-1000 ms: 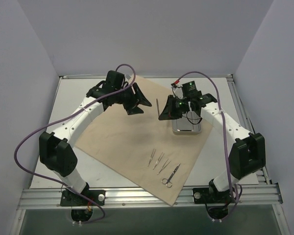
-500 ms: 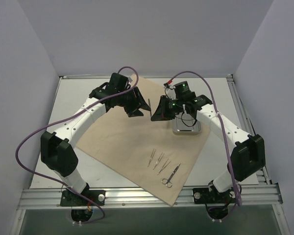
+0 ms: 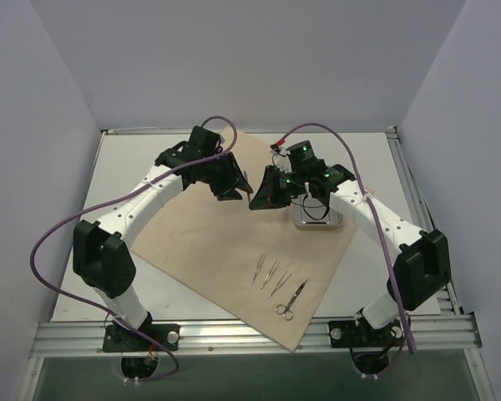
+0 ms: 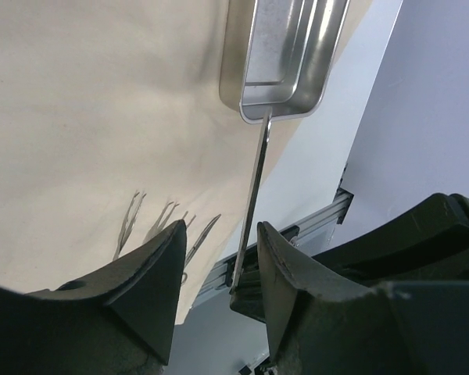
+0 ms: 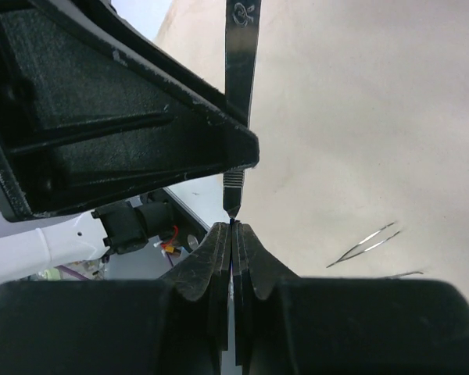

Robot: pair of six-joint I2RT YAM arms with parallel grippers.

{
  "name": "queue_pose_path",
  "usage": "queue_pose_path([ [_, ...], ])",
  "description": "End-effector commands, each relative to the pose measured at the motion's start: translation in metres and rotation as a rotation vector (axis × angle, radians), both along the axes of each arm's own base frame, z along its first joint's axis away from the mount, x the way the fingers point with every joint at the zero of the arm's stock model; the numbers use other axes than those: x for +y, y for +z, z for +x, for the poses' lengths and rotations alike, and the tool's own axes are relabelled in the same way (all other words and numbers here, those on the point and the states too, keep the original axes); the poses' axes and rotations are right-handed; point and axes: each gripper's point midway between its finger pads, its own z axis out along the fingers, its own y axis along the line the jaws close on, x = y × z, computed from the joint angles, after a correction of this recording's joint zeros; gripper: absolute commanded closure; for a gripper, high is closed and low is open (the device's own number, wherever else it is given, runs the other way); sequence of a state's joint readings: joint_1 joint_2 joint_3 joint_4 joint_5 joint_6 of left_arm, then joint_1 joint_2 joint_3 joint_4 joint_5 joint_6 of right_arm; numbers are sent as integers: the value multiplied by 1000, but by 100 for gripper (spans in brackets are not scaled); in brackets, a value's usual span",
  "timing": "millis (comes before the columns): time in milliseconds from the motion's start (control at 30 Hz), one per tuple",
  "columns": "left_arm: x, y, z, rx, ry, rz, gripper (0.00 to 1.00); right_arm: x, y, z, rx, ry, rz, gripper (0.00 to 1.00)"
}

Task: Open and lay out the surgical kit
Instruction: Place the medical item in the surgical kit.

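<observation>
The beige wrap sheet (image 3: 209,225) lies spread open on the table. The shiny steel tray (image 3: 319,219) stands on its right part, also in the left wrist view (image 4: 285,55). Three tweezers (image 3: 270,274) and the scissors (image 3: 290,301) lie in a row near the sheet's front corner. My right gripper (image 3: 259,196) is shut on the end of a thin flat metal instrument (image 5: 238,94) and holds it upright above the sheet. My left gripper (image 3: 239,180) is open, and the instrument (image 4: 252,203) stands between its fingers, close to one finger (image 4: 293,269).
The two grippers meet above the sheet's middle back, just left of the tray. Purple cables loop over both arms. An aluminium rail (image 3: 250,334) runs along the near table edge. White walls close in the left, back and right sides.
My right gripper has carried the instrument left, away from the tray, to my left gripper. My left gripper has shifted slightly right, so the instrument now stands between its open fingers.
</observation>
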State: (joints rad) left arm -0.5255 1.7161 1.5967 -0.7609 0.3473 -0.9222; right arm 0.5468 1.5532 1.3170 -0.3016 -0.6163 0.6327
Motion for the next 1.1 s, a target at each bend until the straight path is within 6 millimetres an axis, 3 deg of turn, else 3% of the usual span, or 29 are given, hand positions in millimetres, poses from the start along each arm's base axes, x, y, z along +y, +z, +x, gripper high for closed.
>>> queue_pose_path([
  [0,2,14,11,-56,2,-4,50,8,37,-1,-86,-1,59,100],
  [200,1,17,14,-73,-15,-9,66,16,36,-5,-84,10,57,100],
  [400,7,10,12,-96,-58,16,95,21,34,-6,-79,22,52,100],
  [533,12,5,10,-152,-124,55,98,17,33,-8,-68,34,18,98],
  [567,13,6,10,-172,-142,58,98,11,30,-3,-78,10,-25,90],
  [600,15,4,7,-175,-160,70,98,3,29,0,-109,15,-74,67],
  [700,20,-9,-4,-190,-243,103,98,-37,32,15,-155,-50,-240,38],
  [833,17,-36,-30,-212,-404,129,98,-91,39,27,-157,-137,-286,35],
  [900,11,-56,-53,-187,-499,140,98,-114,40,31,-148,-184,-287,34],
  [1000,4,-81,-83,-174,-619,147,98,-130,37,27,-138,-196,-306,33],
  [1067,0,-91,-91,-179,-651,136,98,-135,32,22,-126,-195,-319,33],
])
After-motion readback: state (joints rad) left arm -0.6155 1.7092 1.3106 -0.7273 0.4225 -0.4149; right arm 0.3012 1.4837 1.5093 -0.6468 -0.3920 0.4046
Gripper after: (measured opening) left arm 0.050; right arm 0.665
